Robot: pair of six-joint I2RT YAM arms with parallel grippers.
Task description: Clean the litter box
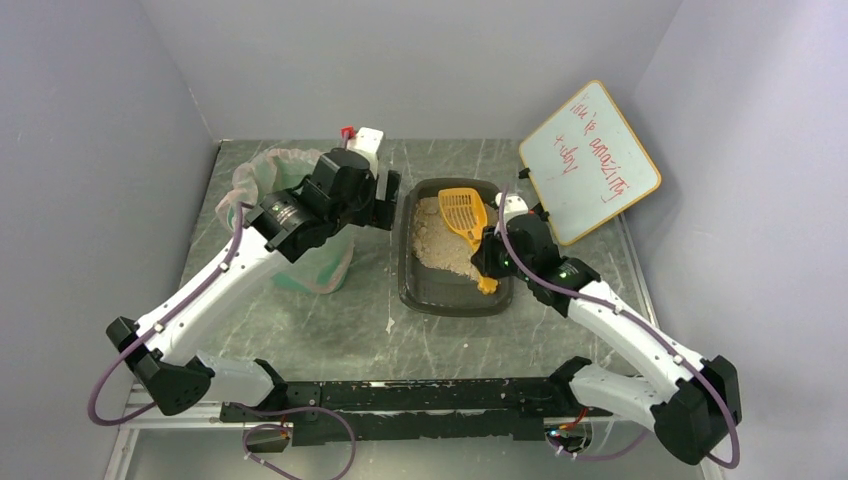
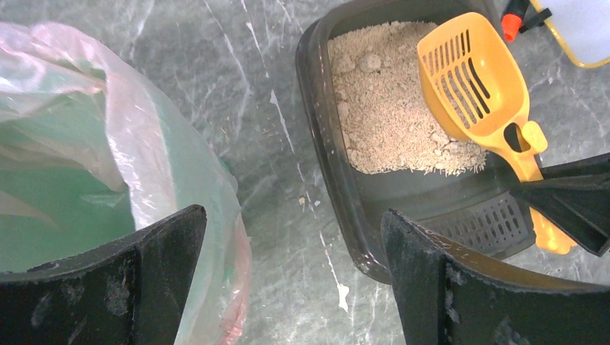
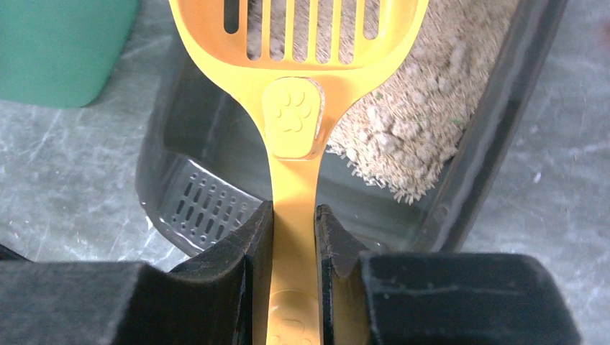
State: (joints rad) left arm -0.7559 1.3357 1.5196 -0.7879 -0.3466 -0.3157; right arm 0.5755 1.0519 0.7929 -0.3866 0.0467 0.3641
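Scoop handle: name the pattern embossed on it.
A paw print, clearest in right wrist view.

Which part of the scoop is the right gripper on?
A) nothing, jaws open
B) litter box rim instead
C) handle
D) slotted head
C: in the right wrist view the right gripper is shut on the handle of the orange scoop, just below the paw-print emblem, with the slotted head out over the litter box.
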